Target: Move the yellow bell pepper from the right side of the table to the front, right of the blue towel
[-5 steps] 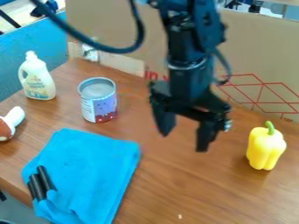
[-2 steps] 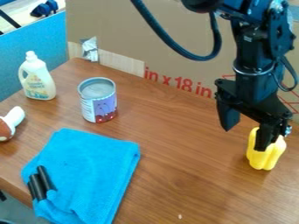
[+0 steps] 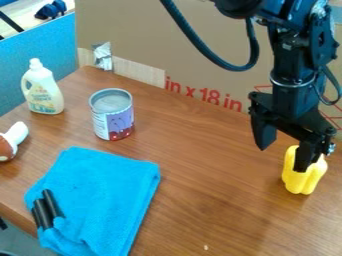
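Observation:
The black gripper (image 3: 284,157) hangs over the right side of the table, open, its fingers spread wide apart with nothing between them. Its right fingertip stands in front of the yellow bell pepper (image 3: 304,183) and hides part of it; whether they touch I cannot tell. Left of centre at the back is an upright can (image 3: 112,120) with a purple and red label. A folded blue towel (image 3: 103,192) lies at the front left, with black cylindrical pieces (image 3: 47,210) on its left edge.
A white detergent bottle (image 3: 43,90) stands at the back left. A white and brown toy mushroom (image 3: 13,140) lies at the left edge. Behind the table (image 3: 200,200) rises a cardboard wall (image 3: 194,45) with a piece of silver tape (image 3: 103,56).
From above the middle of the table, the gripper has moved right to the yellow pepper, with only a slight shift lately. It has stayed open, and the objects have not moved.

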You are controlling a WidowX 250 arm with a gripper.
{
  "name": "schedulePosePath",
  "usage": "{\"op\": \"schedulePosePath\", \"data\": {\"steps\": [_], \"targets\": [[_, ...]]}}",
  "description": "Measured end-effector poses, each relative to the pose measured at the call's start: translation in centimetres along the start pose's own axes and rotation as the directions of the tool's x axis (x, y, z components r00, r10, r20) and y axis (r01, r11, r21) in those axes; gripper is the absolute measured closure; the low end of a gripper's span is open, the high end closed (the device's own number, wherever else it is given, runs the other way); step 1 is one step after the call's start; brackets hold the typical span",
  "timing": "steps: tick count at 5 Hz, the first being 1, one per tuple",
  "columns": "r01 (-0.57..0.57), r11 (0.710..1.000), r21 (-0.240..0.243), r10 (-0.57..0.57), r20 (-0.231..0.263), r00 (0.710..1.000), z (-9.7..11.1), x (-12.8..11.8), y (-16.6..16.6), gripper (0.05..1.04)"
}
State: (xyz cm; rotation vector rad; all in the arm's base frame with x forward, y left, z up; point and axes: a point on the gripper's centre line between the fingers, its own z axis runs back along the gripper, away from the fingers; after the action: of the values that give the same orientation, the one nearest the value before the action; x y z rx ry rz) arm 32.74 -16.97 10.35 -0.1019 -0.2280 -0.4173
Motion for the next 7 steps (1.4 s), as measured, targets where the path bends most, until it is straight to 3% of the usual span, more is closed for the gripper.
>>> {"op": "schedulePosePath", "data": {"steps": [2, 3, 6, 7], "targets": [[-0.007, 1.000, 0.001, 0.007, 0.017, 1.000, -0.5, 1.1, 0.2, 0.081], [0.008, 1.000, -0.028, -0.008, 0.018, 1.000, -1.0, 1.6, -0.1, 0.081], [0.039, 0.998, -0.046, -0.038, 0.013, 0.999, -1.8, 3.0, -0.2, 0.119], [0.015, 0.999, -0.047, -0.014, 0.009, 1.000, -2.4, 3.3, 0.0, 0.394]]}}
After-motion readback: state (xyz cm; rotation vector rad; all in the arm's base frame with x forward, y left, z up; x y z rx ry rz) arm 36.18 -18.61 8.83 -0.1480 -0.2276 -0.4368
